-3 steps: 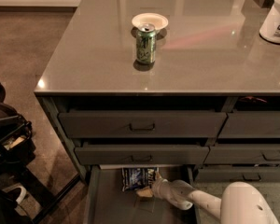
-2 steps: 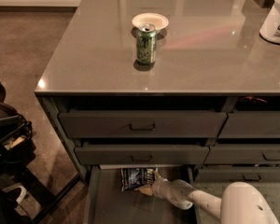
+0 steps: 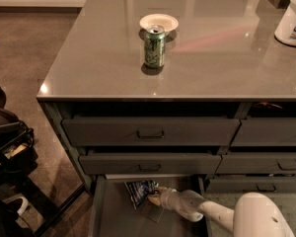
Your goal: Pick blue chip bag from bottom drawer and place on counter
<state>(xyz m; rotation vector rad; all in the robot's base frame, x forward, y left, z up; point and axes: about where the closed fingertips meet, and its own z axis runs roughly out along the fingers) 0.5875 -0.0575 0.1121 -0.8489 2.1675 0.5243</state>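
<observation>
The blue chip bag [image 3: 138,191] lies at the back of the open bottom drawer [image 3: 123,218], just under the drawer above. My gripper [image 3: 153,196] reaches in from the lower right on a white arm [image 3: 227,214]; its tip is right against the bag's right edge. The counter [image 3: 197,68] spreads above the drawers, glossy grey-brown.
A green can [image 3: 154,46] stands on the counter in front of a small white bowl [image 3: 159,22]. A white tub [image 3: 292,21] stands at the counter's far right. Two handled drawers [image 3: 150,132] are partly pulled out above the bottom drawer. Dark equipment [image 3: 7,147] stands at the left on the floor.
The gripper has crept slightly left, closer onto the bag's right edge. The bag stays at the back of the drawer.
</observation>
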